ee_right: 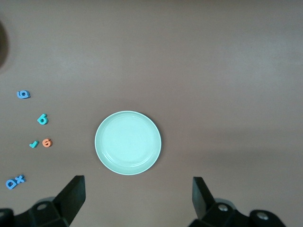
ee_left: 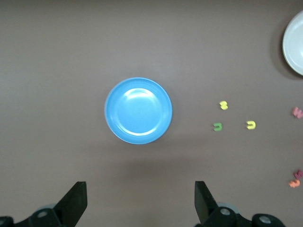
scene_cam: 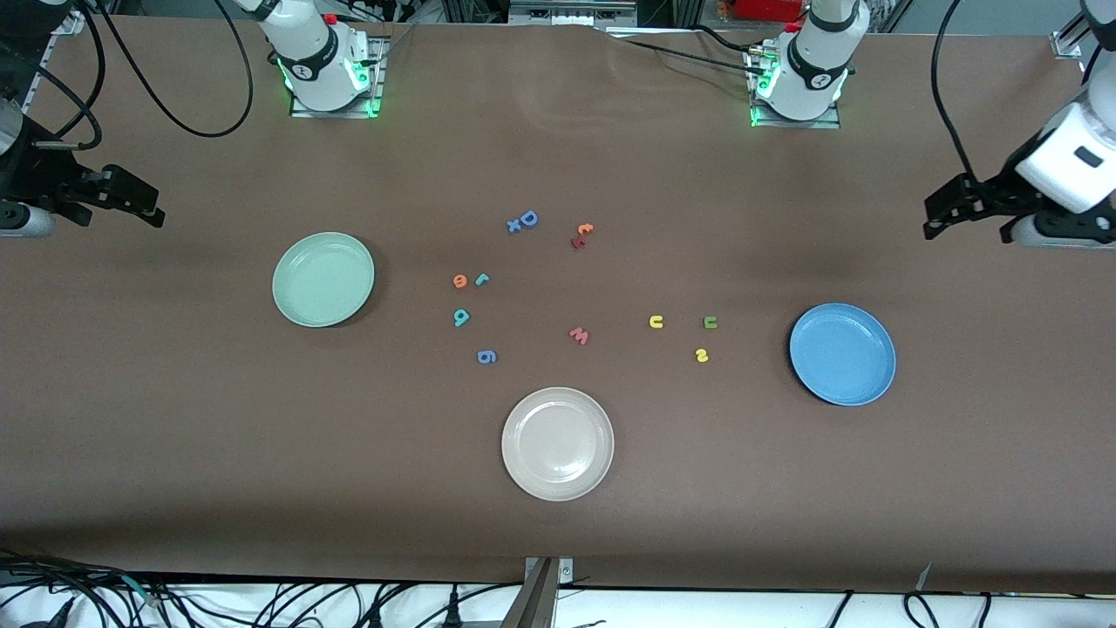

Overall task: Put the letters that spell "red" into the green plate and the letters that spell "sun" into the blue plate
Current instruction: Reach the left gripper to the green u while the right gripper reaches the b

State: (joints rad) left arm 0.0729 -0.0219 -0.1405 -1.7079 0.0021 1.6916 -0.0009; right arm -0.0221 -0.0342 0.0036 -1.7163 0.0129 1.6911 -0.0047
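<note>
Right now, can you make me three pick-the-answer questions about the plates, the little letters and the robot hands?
1. Which plate lies nearest the front camera?
A. green plate
B. beige-white plate
C. blue plate

2. How many yellow letters lie on the table?
A. one
B. two
C. four

3. What are the left gripper and right gripper doing?
A. both open, holding nothing
B. both holding letters
C. one holding a plate

Answers:
B, it sits lowest in the front view.
B, only the yellow "u" and yellow "s".
A, the fingers stand apart with nothing between.
</note>
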